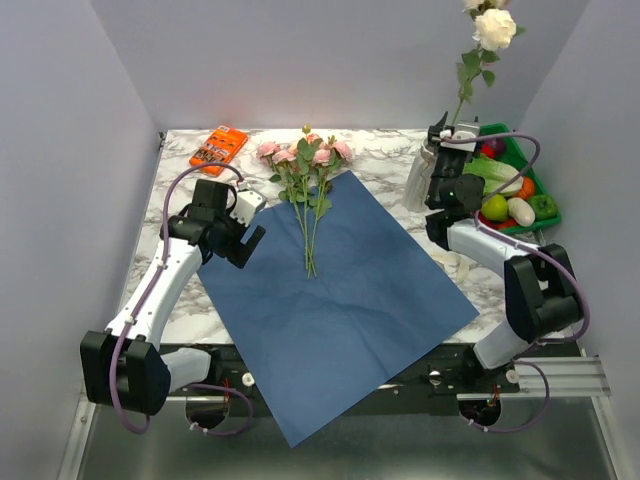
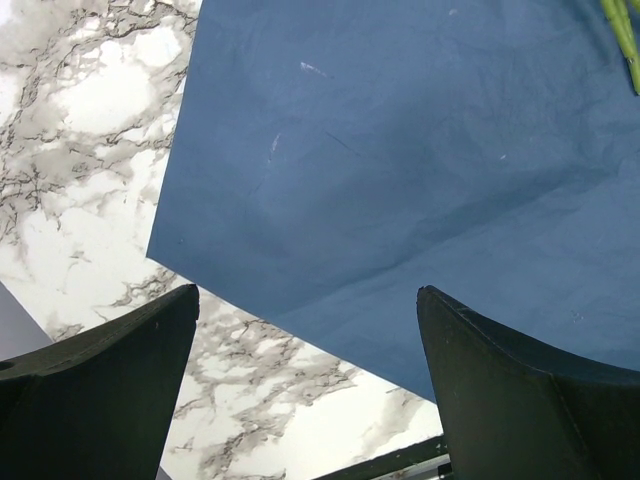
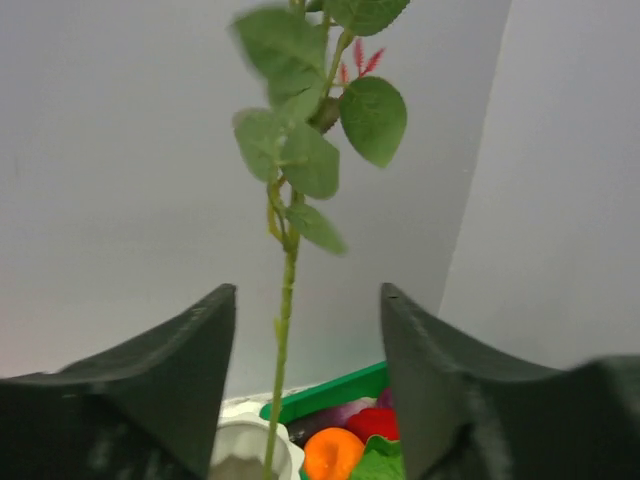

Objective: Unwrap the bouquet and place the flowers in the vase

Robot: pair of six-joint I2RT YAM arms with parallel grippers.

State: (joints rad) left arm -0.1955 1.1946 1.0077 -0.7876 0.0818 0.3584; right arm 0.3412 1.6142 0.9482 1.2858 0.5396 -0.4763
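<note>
The blue paper [image 1: 340,290] lies spread flat on the marble table, unwrapped. Pink roses [image 1: 305,155] rest across its far edge, their stems pointing toward me. One cream rose [image 1: 494,28] stands upright in the whitish vase [image 1: 420,178] at the right. My right gripper [image 1: 442,138] hovers over the vase. In the right wrist view the green stem [image 3: 285,300] runs down into the vase rim [image 3: 245,445] between the parted fingers of the right gripper [image 3: 308,290], touching neither. My left gripper [image 1: 245,240] is open over the paper's left edge [image 2: 260,300], holding nothing.
A green tray [image 1: 517,145] of toy vegetables sits to the right of the vase, seen also as the tray [image 3: 330,395] in the right wrist view. An orange packet [image 1: 218,147] lies at the far left. Grey walls enclose the table on three sides. The paper overhangs the near edge.
</note>
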